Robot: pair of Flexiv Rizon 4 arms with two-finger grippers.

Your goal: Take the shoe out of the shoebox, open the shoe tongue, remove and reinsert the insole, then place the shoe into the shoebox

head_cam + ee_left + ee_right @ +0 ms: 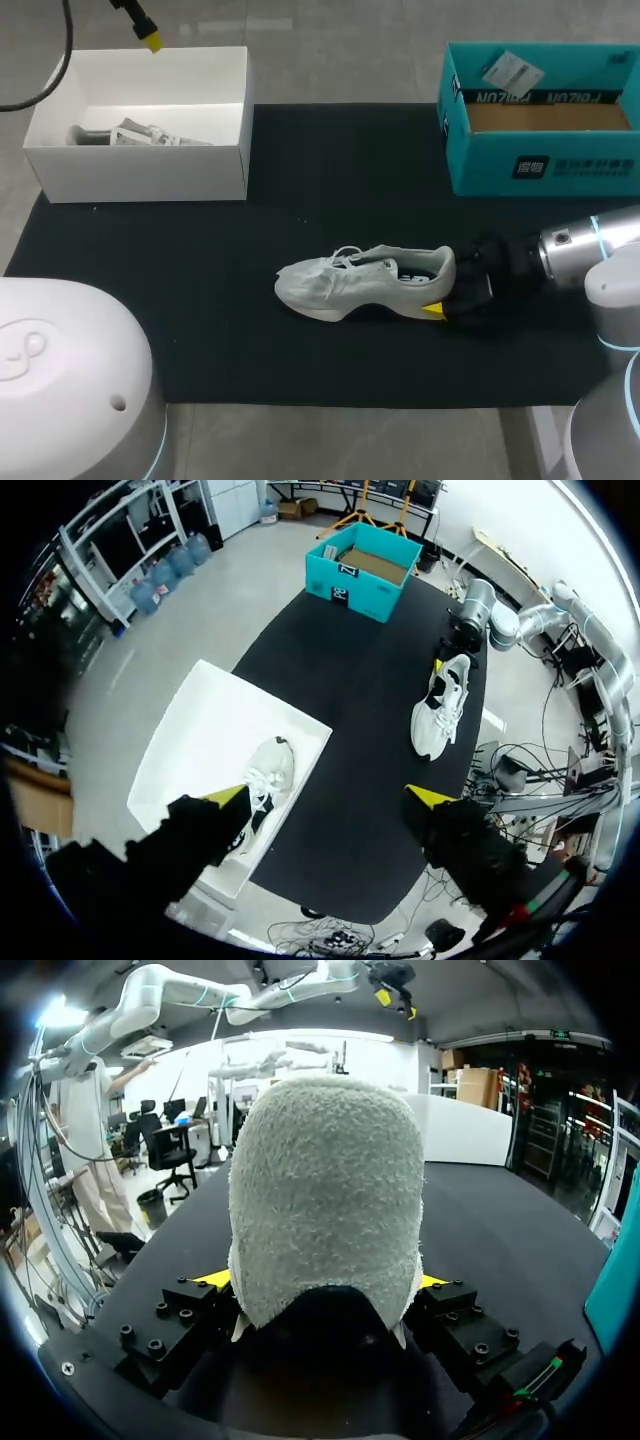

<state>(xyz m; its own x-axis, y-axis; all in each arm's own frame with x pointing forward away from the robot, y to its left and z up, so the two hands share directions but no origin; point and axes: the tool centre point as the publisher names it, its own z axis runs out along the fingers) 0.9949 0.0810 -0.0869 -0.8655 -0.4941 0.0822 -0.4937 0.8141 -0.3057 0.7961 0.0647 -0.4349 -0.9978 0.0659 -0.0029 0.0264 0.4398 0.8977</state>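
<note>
**Task item.** Lt grey sneaker point(365, 283) sits out of both boxes, on the black mat point(200, 300) near mat centre. It is sole down, with toe toward 9 o'clock, heel toward 3 o'clock and white laces on top. In the rt wrist view the fuzzy heel point(325, 1190) stands directly ahead of the fingers.

**Rt end effector** point(447, 288). Arm enters from 3 o'clock, low over the mat. The end effector is at the heel, pinching it from two sides. In the rt wrist view point(322, 1285) one yellow tip lies against each flank of the heel. In the head view only the near tip shows; the far one is hidden behind the shoe.

**Lt end effector** point(150, 38). It is at approx 11 o'clock from the sneaker, over the far edge of the white box point(140, 170). The lt wrist view point(330, 798) shows the fingers spread wide w/ nothing between them, high above the box and well apart from all items.

**Containers.**
- White box: open, at 10 o'clock from the sneaker. It holds a second lt-coloured shoe point(140, 135).
- Teal shoebox point(540, 165): open, at 2 o'clock from the sneaker. A brown cardboard floor is visible inside. A white paper tag point(512, 72) leans tilted at its far wall.
</note>
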